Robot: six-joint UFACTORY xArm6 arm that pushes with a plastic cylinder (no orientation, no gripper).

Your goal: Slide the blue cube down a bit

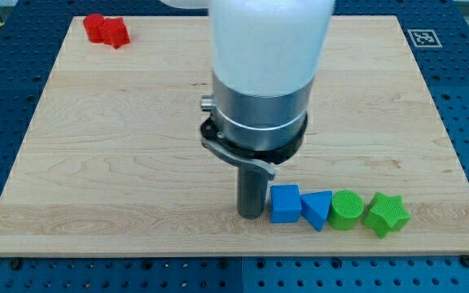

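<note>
Camera view, single frame: wooden board point(96, 163) on a blue perforated desk point(6, 81).

Item 1: blue cube point(285, 203), near the board's bottom edge, right of centre. First in a row of four blocks running toward the bottom right corner.

Item 2: blue triangle point(317, 210), touching the cube's right side.

Item 3: green cylinder point(347, 209), just beside the triangle, apparently touching.

Item 4: green star point(386, 215), last in the row, against the cylinder, closest to the bottom right corner.

Item 5: red blocks point(107, 30), a pair touching each other at the top left corner; one looks star-shaped, the other's shape unclear.

Item 6: arm point(263, 73), white and metal housing over the board's centre, carrying the dark rod. My tip point(252, 215) stands on the board just at the cube's left side, touching or nearly so; contact cannot be settled. Plain rod, with no parts to spread or pinch, holding nothing.

Item 7: square marker point(422, 37), printed black and white, at the top right corner.
</note>
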